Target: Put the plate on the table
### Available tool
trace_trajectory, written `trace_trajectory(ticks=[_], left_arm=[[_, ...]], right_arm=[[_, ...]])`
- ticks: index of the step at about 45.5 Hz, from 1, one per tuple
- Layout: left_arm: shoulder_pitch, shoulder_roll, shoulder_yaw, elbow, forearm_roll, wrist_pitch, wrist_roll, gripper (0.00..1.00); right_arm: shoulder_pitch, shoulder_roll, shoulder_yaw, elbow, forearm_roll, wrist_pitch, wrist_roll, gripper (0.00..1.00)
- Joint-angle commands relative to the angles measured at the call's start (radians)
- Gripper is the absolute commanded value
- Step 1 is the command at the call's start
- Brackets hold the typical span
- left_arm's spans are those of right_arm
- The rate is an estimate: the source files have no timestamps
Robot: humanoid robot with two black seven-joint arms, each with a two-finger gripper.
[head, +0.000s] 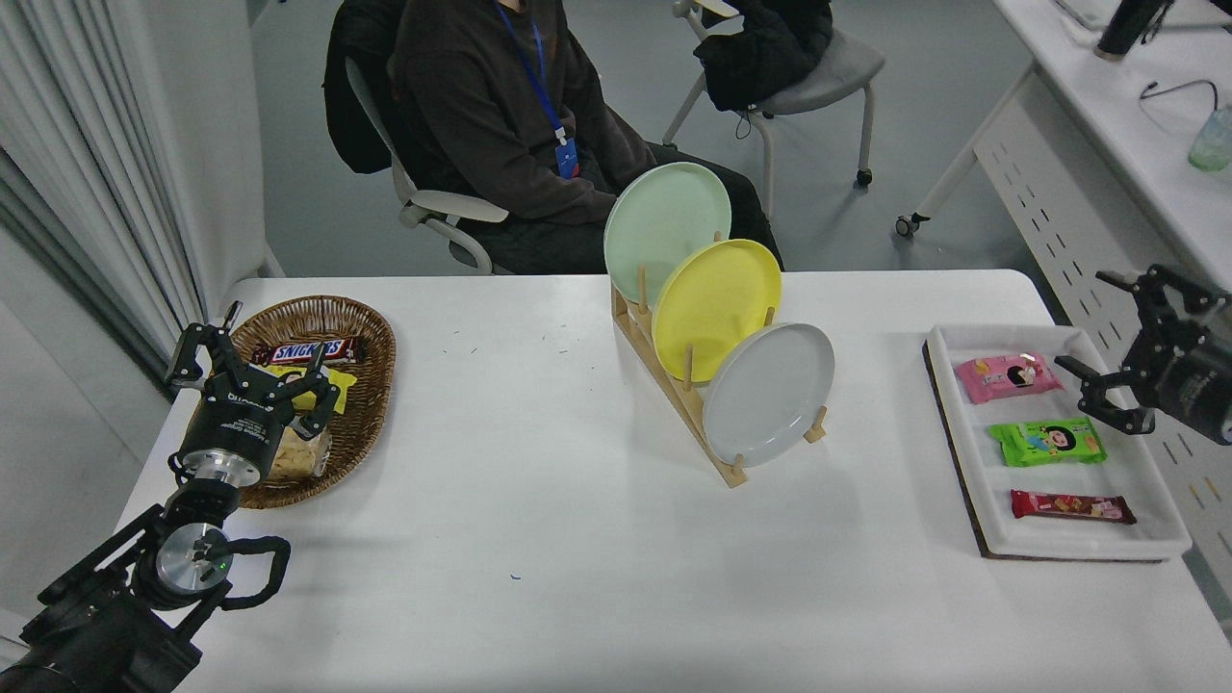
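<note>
The pale grey plate stands in the wooden rack on the white table; the right gripper hovers open beside the tray.

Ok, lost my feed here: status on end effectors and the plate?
Left end effector open, parked by basket. Right end effector open, empty, at tray's right edge. Grey plate upright in rack, untouched. Path to it clear.
</note>
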Motion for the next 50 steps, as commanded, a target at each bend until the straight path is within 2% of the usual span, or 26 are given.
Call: trace_trajectory(ticks=[1, 12, 25, 30, 35, 43, 50], left_arm=[[0.0, 0.0, 0.001, 0.0, 0.0, 0.0, 0.001, 0.98], [0.0, 0.0, 0.001, 0.0, 0.0, 0.0, 0.0, 0.98], [0.0, 0.0, 0.0, 0.0, 0.0, 0.0, 0.001, 0.98], [0.0, 0.0, 0.001, 0.0, 0.0, 0.0, 0.0, 0.98], [0.0, 0.0, 0.001, 0.0, 0.0, 0.0, 0.0, 0.98], [0.0, 0.0, 0.0, 0.0, 0.0, 0.0, 0.001, 0.98], [0.0, 0.0, 0.001, 0.0, 0.0, 0.0, 0.001, 0.98]], right_arm=[[0.145, 0.009, -0.2, 0.013, -0.06, 0.01, 0.0, 0.99], [0.214, 0.026, -0.238, 0.019, -0.053, 0.165, 0.0, 0.99], [0.239, 0.053, -0.266, 0.056, -0.044, 0.165, 0.0, 0.99], [0.241, 0.049, -0.269, 0.096, -0.005, 0.122, 0.0, 0.99], [0.256, 0.016, -0.281, 0.178, 0.019, -0.003, -0.001, 0.99], [0.352, -0.013, -0.442, 0.312, 0.134, -0.096, -0.011, 0.99], [0.368, -0.007, -0.48, 0.329, 0.21, -0.14, -0.118, 0.99]])
